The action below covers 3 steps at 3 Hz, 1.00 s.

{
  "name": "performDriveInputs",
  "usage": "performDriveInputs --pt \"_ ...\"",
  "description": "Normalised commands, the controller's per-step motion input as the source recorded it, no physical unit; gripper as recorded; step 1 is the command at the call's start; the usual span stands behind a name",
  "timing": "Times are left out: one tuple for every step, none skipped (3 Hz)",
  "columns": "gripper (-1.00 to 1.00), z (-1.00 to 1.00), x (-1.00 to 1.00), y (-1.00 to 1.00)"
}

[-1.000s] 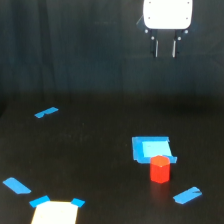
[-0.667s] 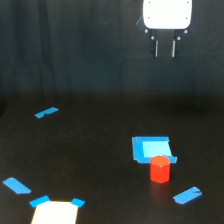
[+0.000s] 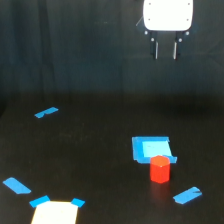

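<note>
My gripper (image 3: 165, 51) hangs high at the upper right of the exterior view, under its white body (image 3: 168, 15). Its two thin dark fingers (image 3: 156, 50) point straight down with a gap between them and nothing in it. Far below, on the dark surface, a small red block (image 3: 160, 168) stands upright. It is just in front of the near edge of a light blue square patch (image 3: 151, 148). The gripper is well above both, roughly over them.
Blue tape strips lie on the dark surface at the left (image 3: 46, 112), lower left (image 3: 16, 185) and lower right (image 3: 187, 195). A pale square with blue corners (image 3: 55, 212) sits at the bottom left edge.
</note>
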Motion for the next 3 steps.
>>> performDriveInputs --pt "0.02 1.00 1.00 -0.23" --pt "-0.24 0.72 0.59 0.02" --pt "0.56 0.74 1.00 -0.31"
